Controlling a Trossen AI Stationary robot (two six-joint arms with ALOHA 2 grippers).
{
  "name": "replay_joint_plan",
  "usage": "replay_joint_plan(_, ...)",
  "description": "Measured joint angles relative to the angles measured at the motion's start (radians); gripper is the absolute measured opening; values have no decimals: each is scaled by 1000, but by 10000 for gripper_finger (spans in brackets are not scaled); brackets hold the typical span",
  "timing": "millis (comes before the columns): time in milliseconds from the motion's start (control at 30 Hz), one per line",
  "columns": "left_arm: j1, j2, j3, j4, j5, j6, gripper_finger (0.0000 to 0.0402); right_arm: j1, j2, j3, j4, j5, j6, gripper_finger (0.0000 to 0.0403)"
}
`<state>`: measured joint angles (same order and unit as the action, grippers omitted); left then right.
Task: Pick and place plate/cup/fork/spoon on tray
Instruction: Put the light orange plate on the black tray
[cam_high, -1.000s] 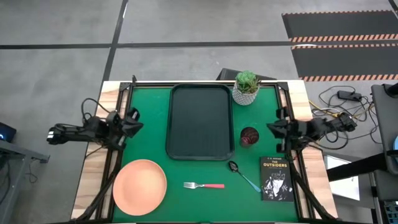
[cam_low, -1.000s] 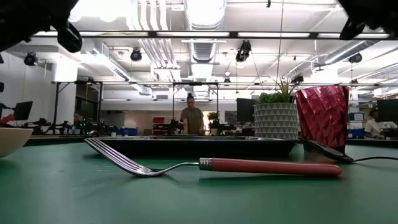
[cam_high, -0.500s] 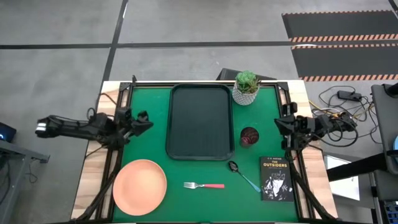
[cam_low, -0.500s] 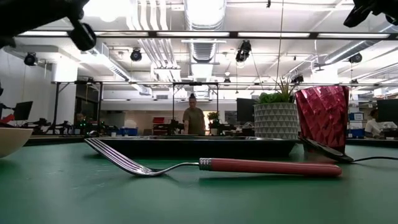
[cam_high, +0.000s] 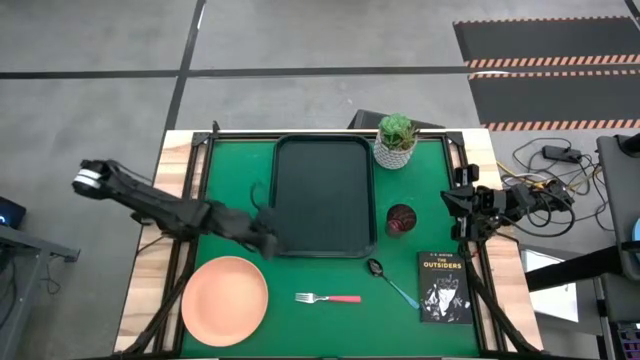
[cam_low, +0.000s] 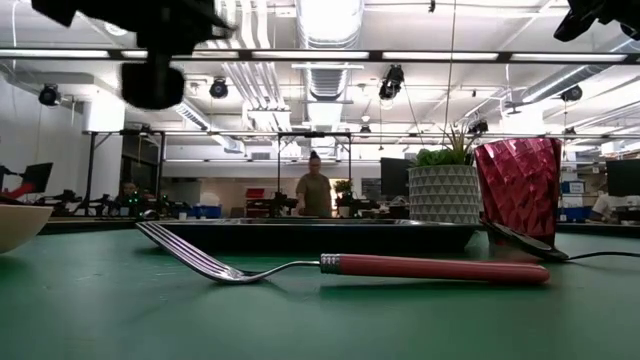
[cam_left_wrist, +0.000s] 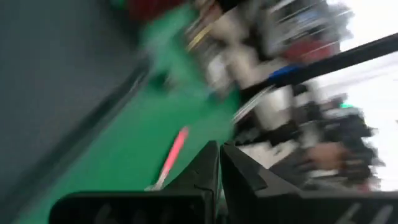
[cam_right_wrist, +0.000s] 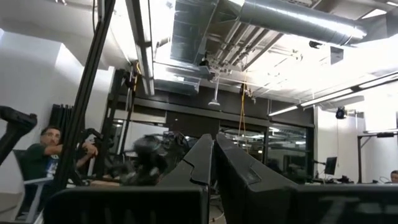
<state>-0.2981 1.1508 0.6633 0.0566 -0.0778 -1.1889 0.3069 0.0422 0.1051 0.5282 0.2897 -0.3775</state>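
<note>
The salmon-pink plate (cam_high: 225, 300) lies on the green mat at the near left. The fork (cam_high: 330, 298), with its pink handle, lies to the right of the plate; it also shows in the low view (cam_low: 340, 266). The blue-handled spoon (cam_high: 390, 282) lies near the tray's near right corner. The dark red cup (cam_high: 400, 220) stands upright right of the dark tray (cam_high: 322, 197). My left gripper (cam_high: 262, 230) is shut and empty, above the mat by the tray's near left corner, just beyond the plate. My right gripper (cam_high: 452, 212) is shut and empty at the table's right edge.
A white pot with a green plant (cam_high: 396, 140) stands at the tray's far right corner. A black book (cam_high: 444, 287) lies at the near right. Bare green mat shows left of the tray and along the near edge. People show in the room beyond the table.
My left arm has swung from the table's left edge out over the mat, toward the right and the near edge, to the tray's near left corner. My right gripper has drawn back a little toward the right edge. The tableware has kept still.
</note>
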Motion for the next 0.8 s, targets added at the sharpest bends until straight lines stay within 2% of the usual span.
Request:
replay_joint_plan(100,-74,99,97,-143,-36,-148,0,0,0,0,0,0,0,9)
replay_joint_plan(233,-171,218,226,-364,-33,-391,0,0,0,0,0,0,0,9)
replay_joint_plan(400,-230,331,381,-644,64,-611,0,0,0,0,2,0,-1,9)
replay_joint_plan(500,-227,384,456,-821,130,-638,0,0,0,0,12,0,-1,9)
replay_joint_plan(567,-227,405,477,-879,149,-638,0,0,0,5,10,1,-1,9)
replay_joint_plan(800,-230,439,425,-825,191,-611,0,0,0,13,8,0,27,9)
